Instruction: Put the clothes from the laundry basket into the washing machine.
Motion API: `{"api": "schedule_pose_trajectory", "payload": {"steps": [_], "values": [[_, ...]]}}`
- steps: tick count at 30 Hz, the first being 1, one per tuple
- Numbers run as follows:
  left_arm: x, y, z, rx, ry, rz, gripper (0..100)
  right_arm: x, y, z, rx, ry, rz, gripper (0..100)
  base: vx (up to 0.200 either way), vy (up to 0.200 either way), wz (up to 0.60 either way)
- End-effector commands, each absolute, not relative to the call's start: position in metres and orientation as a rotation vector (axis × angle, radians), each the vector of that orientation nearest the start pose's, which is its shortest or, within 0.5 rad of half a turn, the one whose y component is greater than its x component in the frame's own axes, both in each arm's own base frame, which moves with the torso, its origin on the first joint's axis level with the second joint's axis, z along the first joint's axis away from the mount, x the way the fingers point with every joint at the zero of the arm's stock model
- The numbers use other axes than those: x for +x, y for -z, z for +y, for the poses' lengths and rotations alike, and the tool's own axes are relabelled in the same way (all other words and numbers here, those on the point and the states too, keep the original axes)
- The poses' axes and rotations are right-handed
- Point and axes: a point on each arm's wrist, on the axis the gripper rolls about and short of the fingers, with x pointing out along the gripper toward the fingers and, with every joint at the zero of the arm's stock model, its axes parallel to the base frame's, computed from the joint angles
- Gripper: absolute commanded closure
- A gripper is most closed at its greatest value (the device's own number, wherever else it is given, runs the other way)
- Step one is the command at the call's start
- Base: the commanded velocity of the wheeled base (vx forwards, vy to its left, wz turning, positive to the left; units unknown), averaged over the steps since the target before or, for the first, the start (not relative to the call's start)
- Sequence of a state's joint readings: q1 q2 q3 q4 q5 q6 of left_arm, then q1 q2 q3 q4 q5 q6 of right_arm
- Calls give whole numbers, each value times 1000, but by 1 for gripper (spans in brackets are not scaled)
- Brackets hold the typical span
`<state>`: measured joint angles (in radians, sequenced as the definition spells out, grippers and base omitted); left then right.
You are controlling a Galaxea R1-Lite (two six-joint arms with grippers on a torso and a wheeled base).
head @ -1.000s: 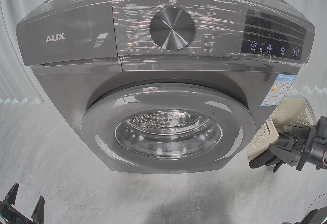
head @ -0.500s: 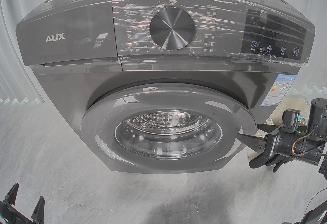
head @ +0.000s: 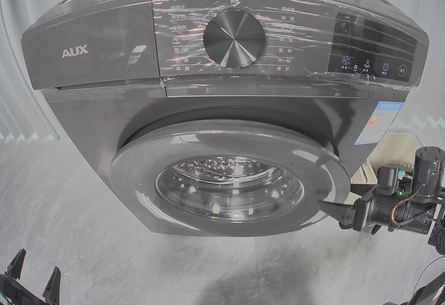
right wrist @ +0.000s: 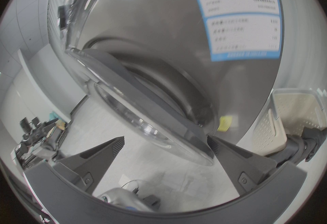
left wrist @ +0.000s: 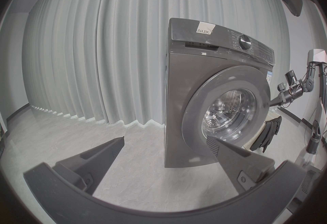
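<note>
The grey washing machine [head: 222,42] stands in front of me, its round glass door [head: 227,181] ajar at the right edge. My right gripper [head: 331,206] is open at that edge, and the door rim [right wrist: 153,109] lies between its spread fingers. The cream laundry basket [head: 398,153] sits on the floor right of the machine, behind the right arm. Dark clothes [right wrist: 303,146] hang over the rim of the basket [right wrist: 296,112]. My left gripper [head: 34,271] is low at the front left, open and holding nothing, well away from the machine [left wrist: 218,98].
White curtains [left wrist: 102,47] line the wall behind and beside the machine. Pale tiled floor [head: 92,227] stretches in front of the door and to the left. A blue-edged label [head: 380,121] sits on the machine's front right.
My right gripper turned and moved left from the basket to the door's right edge. The door has swung a little outward from the machine. The left arm stayed put.
</note>
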<state>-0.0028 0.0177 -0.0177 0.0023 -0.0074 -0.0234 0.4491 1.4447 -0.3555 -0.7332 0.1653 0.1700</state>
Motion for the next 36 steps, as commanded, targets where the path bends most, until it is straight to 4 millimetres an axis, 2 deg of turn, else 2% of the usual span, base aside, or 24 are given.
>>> {"api": "schedule_pose_trajectory", "payload": {"steps": [1, 5, 8, 11, 17, 32, 36], "values": [[-23, -76, 0, -21, 9, -1, 0, 165, -144, 84, 116, -602, 389, 0, 0, 0, 0], [-23, -76, 0, -21, 11, -1, 0, 171, -149, 84, 113, -596, 359, 0, 0, 0, 0], [-23, -76, 0, -25, 12, -1, 0, 179, -154, 89, 108, -601, 347, 0, -200, 0, 0], [-23, -76, 0, -23, 12, -1, 0, 181, -153, 91, 103, -609, 354, 0, -200, 0, 0], [-23, -76, 0, -23, 12, -1, 0, 185, -147, 97, 103, -626, 384, 0, 0, 0, 0], [-23, -76, 0, -25, 12, -1, 0, 181, -143, 98, 96, -640, 398, 0, 0, 0, 0], [-23, -76, 0, -23, 12, -1, 0, 178, -141, 102, 91, -661, 411, 0, -150, 0, 0]]}}
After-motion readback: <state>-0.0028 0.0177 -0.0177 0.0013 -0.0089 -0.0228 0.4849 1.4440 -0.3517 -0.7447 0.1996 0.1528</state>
